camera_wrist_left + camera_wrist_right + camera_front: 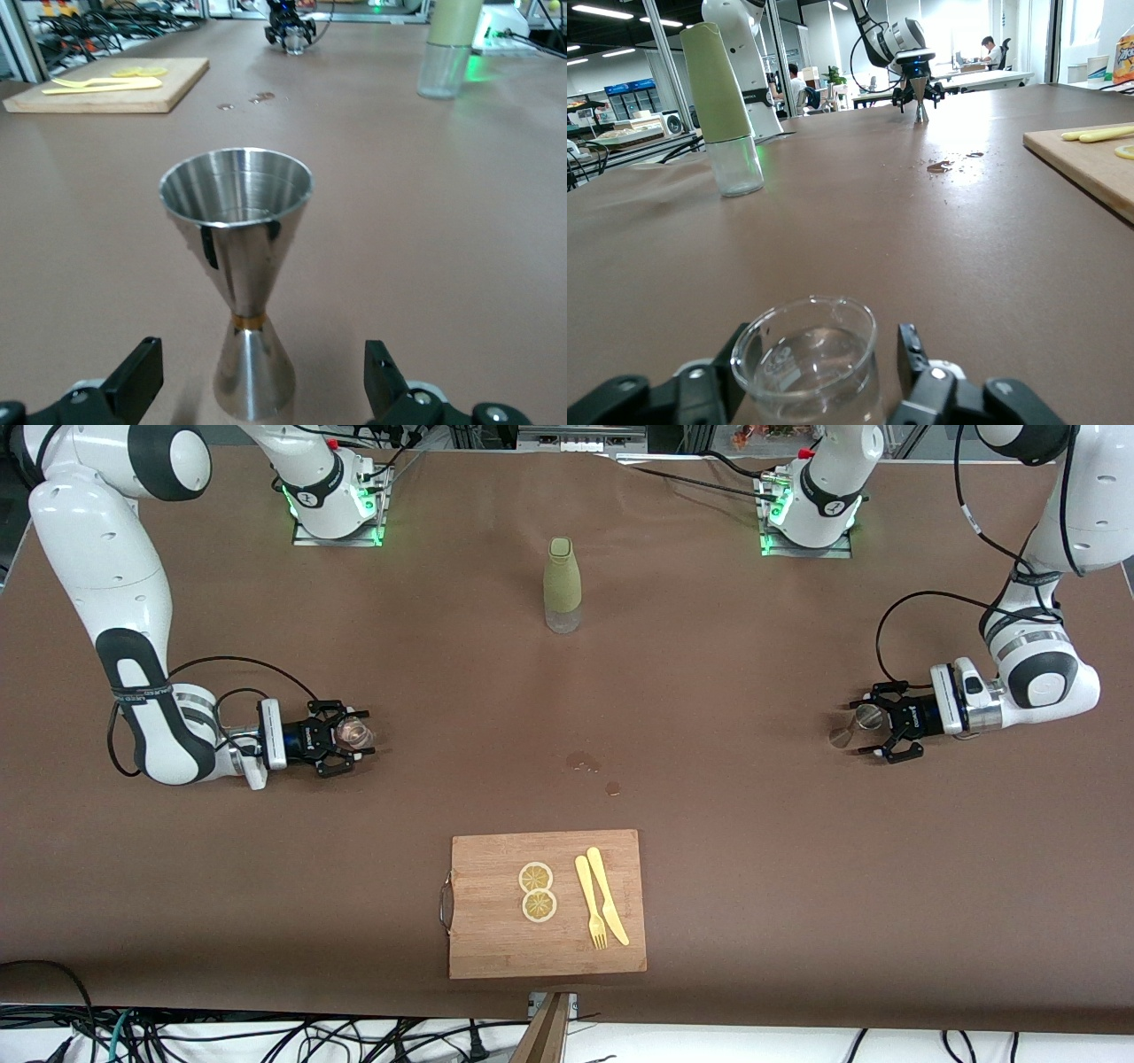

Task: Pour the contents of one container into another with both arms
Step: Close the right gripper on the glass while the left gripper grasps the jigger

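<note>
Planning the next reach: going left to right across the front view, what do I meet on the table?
Right gripper around a glass cup → cutting board → bottle → metal jigger between the open left gripper.

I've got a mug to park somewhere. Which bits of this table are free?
The brown table is bare between the green bottle and the small spills, and at either end of the cutting board. It is crowded at the right gripper around the glass and the left gripper around the steel jigger.
</note>
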